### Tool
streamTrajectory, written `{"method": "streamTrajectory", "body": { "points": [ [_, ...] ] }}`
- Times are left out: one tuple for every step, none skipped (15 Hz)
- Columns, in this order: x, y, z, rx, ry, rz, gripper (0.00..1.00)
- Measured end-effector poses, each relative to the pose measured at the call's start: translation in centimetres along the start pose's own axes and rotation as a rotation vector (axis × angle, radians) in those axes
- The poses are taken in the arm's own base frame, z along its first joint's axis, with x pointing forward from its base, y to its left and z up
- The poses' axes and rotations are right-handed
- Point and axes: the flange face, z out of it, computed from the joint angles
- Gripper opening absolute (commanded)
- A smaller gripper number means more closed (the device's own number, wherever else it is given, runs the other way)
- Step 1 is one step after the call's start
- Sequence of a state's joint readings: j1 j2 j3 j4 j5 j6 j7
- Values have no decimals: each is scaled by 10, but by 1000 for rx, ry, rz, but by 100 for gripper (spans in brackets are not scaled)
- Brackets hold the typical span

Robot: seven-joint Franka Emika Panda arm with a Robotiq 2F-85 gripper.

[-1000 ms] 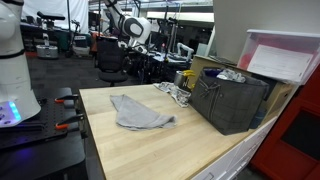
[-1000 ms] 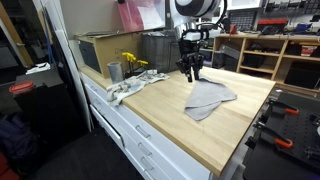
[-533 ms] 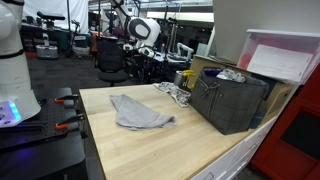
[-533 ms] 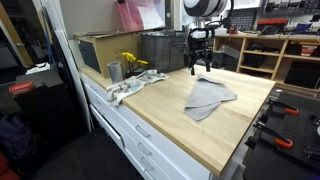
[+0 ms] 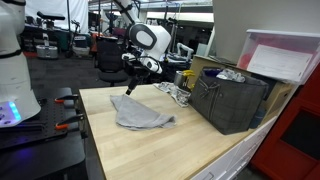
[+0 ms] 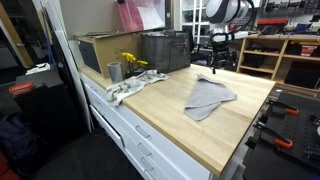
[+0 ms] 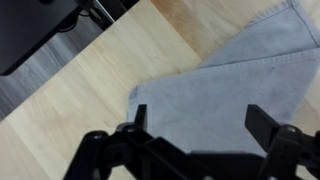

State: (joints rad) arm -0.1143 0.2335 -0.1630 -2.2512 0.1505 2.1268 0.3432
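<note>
A grey cloth (image 5: 140, 112) (image 6: 210, 97) lies loosely folded on the light wooden table (image 5: 160, 150) (image 6: 180, 130). My gripper (image 5: 131, 84) (image 6: 221, 62) hangs a little above the cloth's far end, near the table's edge. In the wrist view the gripper (image 7: 200, 118) is open. Its two dark fingers (image 7: 263, 122) stand wide apart over the cloth (image 7: 220, 85), with only fabric showing between them. It holds nothing.
A dark mesh crate (image 5: 230, 100) (image 6: 165, 50) stands at one end of the table, with a crumpled white rag (image 5: 172, 92) (image 6: 125, 90) beside it. A metal cup (image 6: 114, 71) and yellow items (image 6: 133, 62) sit near the crate. A clear bin with a white lid (image 5: 285, 55) stands behind it.
The jaws have opened wide. The arm has moved across above the table and now hangs over the grey cloth's far end.
</note>
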Motion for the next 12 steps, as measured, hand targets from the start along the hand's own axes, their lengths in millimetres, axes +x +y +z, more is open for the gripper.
{"method": "streamTrajectory", "body": {
  "points": [
    [1,14,8,1,-15,26,100],
    [1,25,16,6,-30,49,100],
    [0,35,24,13,-44,70,100],
    [-2,42,33,21,-57,88,100],
    [-5,49,43,23,-64,102,100],
    [-7,54,52,24,-69,113,100],
    [-8,58,61,25,-68,122,100],
    [-9,61,70,27,-64,124,100],
    [-8,64,80,26,-57,125,100],
    [-6,67,90,22,-48,124,100],
    [-4,70,100,18,-36,125,100],
    [-2,72,109,12,-28,130,100]
  ]
}}
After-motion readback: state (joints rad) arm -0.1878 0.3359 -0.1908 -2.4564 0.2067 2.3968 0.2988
